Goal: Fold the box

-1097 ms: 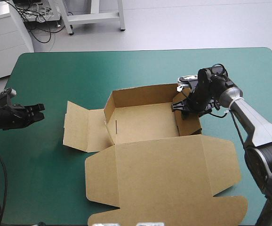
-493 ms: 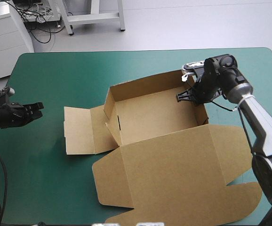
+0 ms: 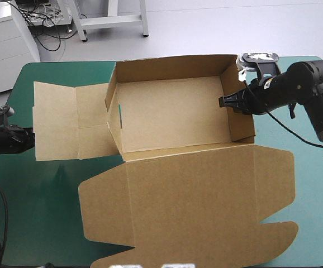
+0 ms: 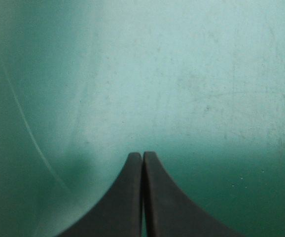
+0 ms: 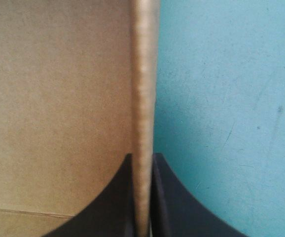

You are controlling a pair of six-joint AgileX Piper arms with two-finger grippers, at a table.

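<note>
Brown box (image 3: 175, 120), an open tray, held up above mid-tabletop (image 3: 50, 218) by its right wall.
High view: right hand (image 3: 226, 103) pinches that wall; left hand (image 3: 16, 139) at the left edge. Left wrist view: fingers (image 4: 127, 197) pressed together. Right wrist view: fingers (image 5: 118, 197) clamp the wall's edge.

Beyond the far edge of the teal-green table (image 3: 44, 195), pale grey floor (image 3: 217, 28), a white cabinet (image 3: 5, 53) at the far left corner (black cables (image 3: 50, 33) tangled beside it), and the legs of a white metal frame (image 3: 112, 21).
</note>
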